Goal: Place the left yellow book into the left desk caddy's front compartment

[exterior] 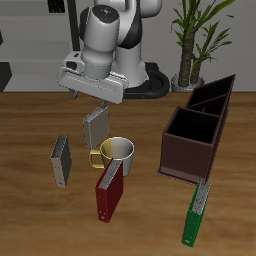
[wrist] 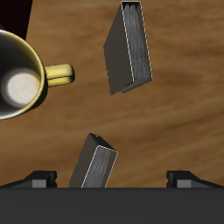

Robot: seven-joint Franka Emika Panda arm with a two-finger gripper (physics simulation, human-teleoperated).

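The left yellow book (exterior: 95,127) is thin with a light-grey cover and stands upright on the table, just behind the mug. My gripper (exterior: 92,102) hangs right above it, open and empty. In the wrist view the book (wrist: 94,163) lies between my wide-spread fingertips (wrist: 39,179), closer to one finger and touching neither; the gripper's midpoint (wrist: 114,179) is just beside the book's edge. The dark brown desk caddy (exterior: 168,150) stands off to the side, its front compartment nearest the table's front edge, open-topped and empty.
A yellow-and-white mug (exterior: 116,152) (wrist: 17,80) stands just in front of the book. A near-identical grey book (exterior: 62,160) (wrist: 129,48) stands nearer the front. A dark red book (exterior: 108,192) stands before the mug. A green book (exterior: 197,212) stands near the front edge.
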